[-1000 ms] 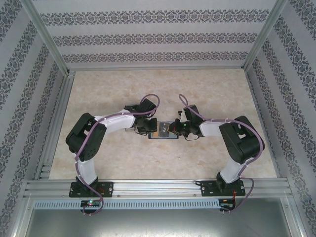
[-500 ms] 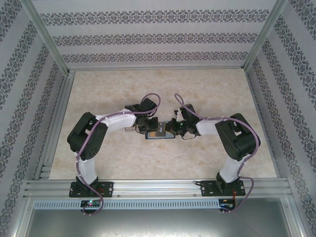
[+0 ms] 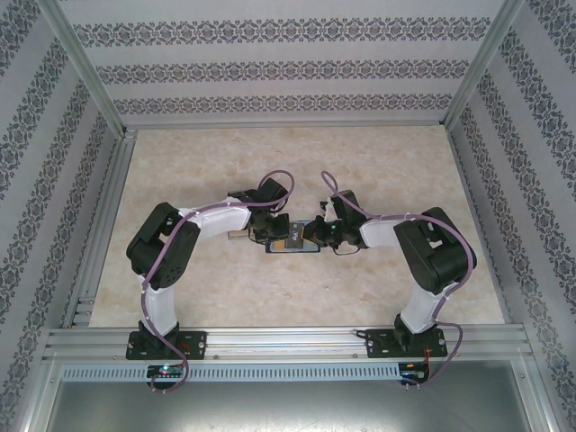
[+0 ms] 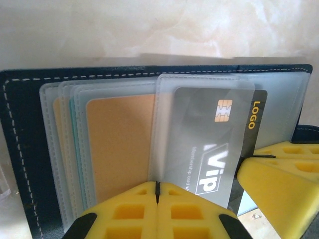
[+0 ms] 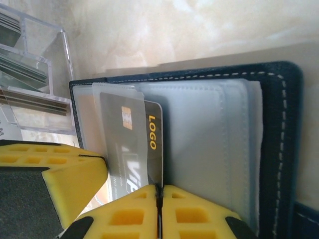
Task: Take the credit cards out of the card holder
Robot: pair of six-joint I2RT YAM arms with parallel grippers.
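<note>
The right pincer [image 5: 159,193] pinches the grey card [image 5: 132,144] at the open card holder [image 5: 286,149].

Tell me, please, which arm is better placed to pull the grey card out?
Right. The right gripper apparently grips the grey card by its bare edge; the left gripper pinches the sleeve.

Navy card holder [image 4: 20,149] with pale stitching and frosted clear sleeves [image 4: 65,149], an orange-tan card [image 4: 119,149] and a grey card [image 4: 209,129] lettered yellow and white, between yellow-padded left hand [image 4: 157,204] and right hand [image 5: 159,204], on a beige marbled table [image 3: 225,162].
</note>
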